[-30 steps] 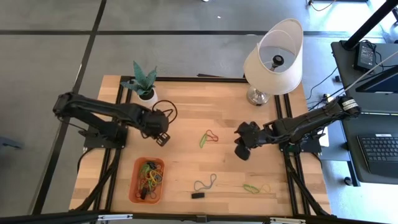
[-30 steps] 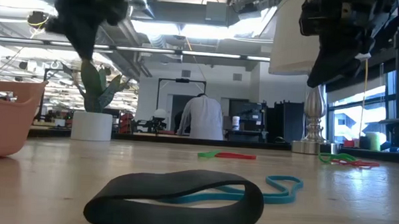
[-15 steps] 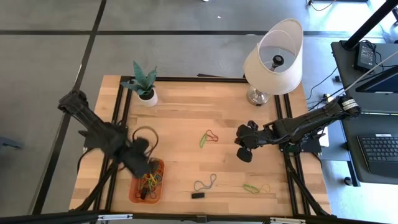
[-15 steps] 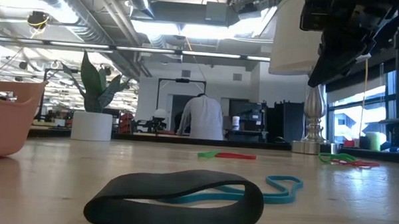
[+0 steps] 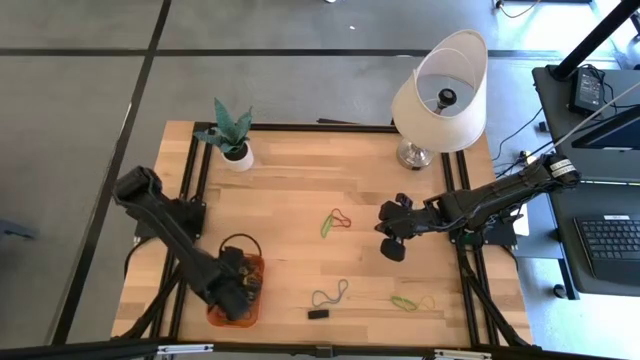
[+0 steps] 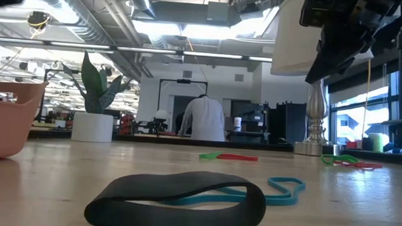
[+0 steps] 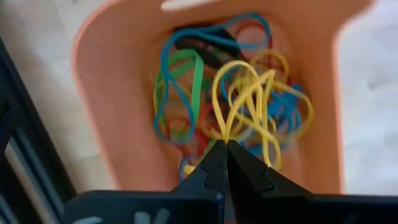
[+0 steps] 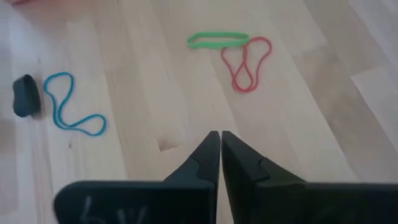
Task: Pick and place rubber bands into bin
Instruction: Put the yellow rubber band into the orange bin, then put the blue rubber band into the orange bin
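Observation:
The orange bin [image 5: 214, 318] sits at the table's near left with several coloured rubber bands heaped inside [image 7: 186, 93]. My left gripper [image 5: 238, 285] points down over it, shut on a yellow rubber band [image 7: 249, 99]. More bands lie on the wood: a green one [image 8: 217, 40] touching a red one [image 8: 247, 65] at mid-table, a blue one [image 8: 71, 112] near the front edge, and green and yellow ones [image 5: 410, 301] to its right. My right gripper [image 8: 219, 134] hangs shut and empty above the table, right of centre [image 5: 390, 245]. My left gripper pinches one end of the yellow band's loop [image 7: 222, 134] between its two fingertips, coming from above and pointing down. The rest of the band hangs slack below the fingers, over the heap in the bin; whether it touches the heap I cannot tell.
A small black piece [image 5: 318, 314] lies beside the blue band at the front edge, and fills the foreground in the low view [image 6: 178, 203]. A lamp [image 5: 440, 95] stands at the far right and a potted plant [image 5: 232, 135] at the far left. Bare wood lies between the arms.
My left gripper has swung from the table's left middle toward the near edge and down, to stand over the bin, rolling its wrist on the way; it has stayed shut. My right gripper has kept its place and rolled slightly.

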{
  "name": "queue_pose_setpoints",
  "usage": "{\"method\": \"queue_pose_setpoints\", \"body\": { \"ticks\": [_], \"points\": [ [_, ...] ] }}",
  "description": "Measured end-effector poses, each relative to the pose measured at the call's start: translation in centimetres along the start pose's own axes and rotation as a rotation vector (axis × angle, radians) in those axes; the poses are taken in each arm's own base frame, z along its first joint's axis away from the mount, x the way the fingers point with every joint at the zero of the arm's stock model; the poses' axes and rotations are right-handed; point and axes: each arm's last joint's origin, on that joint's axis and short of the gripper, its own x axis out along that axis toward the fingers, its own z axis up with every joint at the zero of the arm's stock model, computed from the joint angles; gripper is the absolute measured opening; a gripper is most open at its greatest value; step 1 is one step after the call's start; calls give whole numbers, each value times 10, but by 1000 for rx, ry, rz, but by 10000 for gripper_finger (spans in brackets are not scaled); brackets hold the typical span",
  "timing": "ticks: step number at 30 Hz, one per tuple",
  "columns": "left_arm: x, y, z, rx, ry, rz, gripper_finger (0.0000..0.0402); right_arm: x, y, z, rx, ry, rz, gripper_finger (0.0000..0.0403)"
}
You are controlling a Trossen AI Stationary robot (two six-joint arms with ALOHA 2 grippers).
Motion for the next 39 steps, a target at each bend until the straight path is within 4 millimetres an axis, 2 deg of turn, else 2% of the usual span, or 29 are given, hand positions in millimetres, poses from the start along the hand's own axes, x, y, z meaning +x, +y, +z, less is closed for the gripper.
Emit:
{"method": "queue_pose_setpoints", "body": {
  "ticks": [5,10,18,23,26,32,35,39],
  "points": [
    [23,-12,5,-18,-23,85,2,0,1,2,9,-16,11,21],
    [28,-15,6,-23,39,137,14,0,1,2,12,-21,14,21],
    [15,-12,9,-15,69,102,94,0,1,2,12,-21,14,21],
    [-5,-8,14,33,73,19,117,0,1,2,20,-20,14,21],
    [-18,-4,20,78,19,-65,114,0,2,3,17,-26,18,21],
    [-41,0,41,329,-225,-226,86,0,4,7,29,-66,45,21],
    [-49,-1,57,453,-328,-240,68,-1,7,10,12,-101,67,13],
    [-54,-4,79,628,-338,-206,27,-4,15,17,-29,-191,128,4]
  ]
}}
